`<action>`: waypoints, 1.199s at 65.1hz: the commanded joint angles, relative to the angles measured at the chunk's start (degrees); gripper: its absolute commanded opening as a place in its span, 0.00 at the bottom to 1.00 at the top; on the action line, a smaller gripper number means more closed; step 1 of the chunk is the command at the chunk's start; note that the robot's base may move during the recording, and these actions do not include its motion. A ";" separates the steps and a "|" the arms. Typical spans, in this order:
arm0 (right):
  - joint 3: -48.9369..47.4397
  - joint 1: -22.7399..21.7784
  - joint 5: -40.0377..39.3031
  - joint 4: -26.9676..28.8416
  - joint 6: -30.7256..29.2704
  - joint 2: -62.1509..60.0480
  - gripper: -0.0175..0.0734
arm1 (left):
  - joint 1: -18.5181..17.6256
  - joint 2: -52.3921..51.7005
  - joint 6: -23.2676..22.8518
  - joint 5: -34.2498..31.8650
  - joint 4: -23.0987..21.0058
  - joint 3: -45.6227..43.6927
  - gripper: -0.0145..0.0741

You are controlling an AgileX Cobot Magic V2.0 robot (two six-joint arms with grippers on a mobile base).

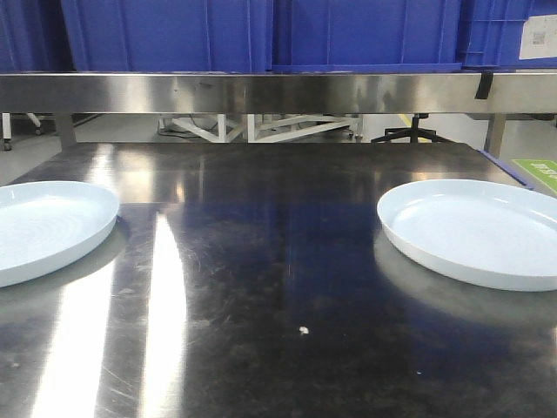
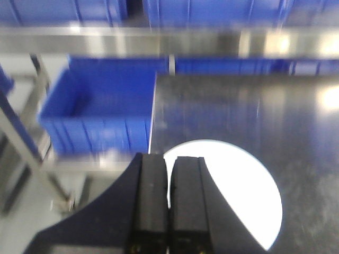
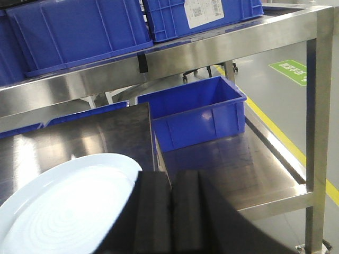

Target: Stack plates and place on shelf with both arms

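Two pale blue-white plates lie flat on the dark steel table [image 1: 278, 261]. The left plate [image 1: 43, 225] is at the left edge, the right plate [image 1: 479, 228] at the right edge. Neither gripper shows in the front view. In the left wrist view my left gripper [image 2: 169, 161] is shut and empty, hovering over the left plate's [image 2: 238, 185] near-left rim. In the right wrist view my right gripper [image 3: 170, 177] is shut and empty, just past the right plate's [image 3: 63, 206] right rim. The steel shelf [image 1: 278, 91] runs across above the table's back.
Blue bins [image 1: 261, 35] stand on the shelf. A blue bin [image 2: 90, 114] sits left of the table, another blue bin [image 3: 196, 114] on a lower steel deck to the right. A shelf post [image 3: 316, 121] stands at the far right.
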 commanded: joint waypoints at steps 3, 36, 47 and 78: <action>-0.06 -0.01 -4.83 -0.03 -0.52 -1.08 0.24 | -1.08 8.67 -0.12 3.30 -0.07 -7.36 0.26; -0.06 -0.01 -4.83 -0.03 -0.52 -1.08 0.24 | -1.54 13.67 -0.12 6.14 -3.91 -8.96 0.26; -0.06 -0.01 -4.83 -0.03 -0.52 -1.08 0.24 | -1.54 13.67 -0.12 6.01 -3.91 -8.96 0.26; -0.06 -0.01 -4.83 -0.03 -0.52 -1.08 0.24 | -1.54 15.86 -0.12 8.93 -3.91 -8.96 0.26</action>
